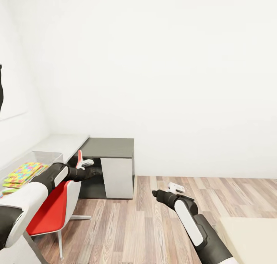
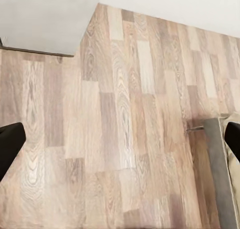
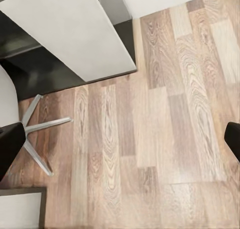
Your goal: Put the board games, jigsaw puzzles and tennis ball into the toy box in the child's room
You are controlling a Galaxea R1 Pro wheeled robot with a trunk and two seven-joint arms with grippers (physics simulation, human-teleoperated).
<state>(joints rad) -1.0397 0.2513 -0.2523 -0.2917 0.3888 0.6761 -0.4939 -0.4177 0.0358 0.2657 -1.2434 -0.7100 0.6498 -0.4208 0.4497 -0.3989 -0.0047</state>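
The toy box [image 1: 47, 155], a light-grey tray, stands on the table [image 1: 63, 142] at the far left of the head view. Inside it lies a jigsaw puzzle [image 1: 23, 172] of yellow, pink, blue and green pieces. My left gripper [image 1: 97, 171] reaches past the chair in front of the table's dark end. In the left wrist view, my left gripper [image 2: 120, 144] is open over bare floor. My right gripper [image 1: 156, 193] hangs above the wood floor; in its wrist view, my right gripper [image 3: 120, 144] is open and holds nothing. The board games and the tennis ball are out of view.
A red swivel chair [image 1: 54, 210] stands by the table, its metal legs [image 3: 42, 126] on the floor. The table ends in a dark grey top [image 1: 109, 146] and a white drawer front [image 1: 117, 177]. The beige bed [image 1: 250, 237] is at the lower right, its grey frame [image 2: 219, 164] nearby.
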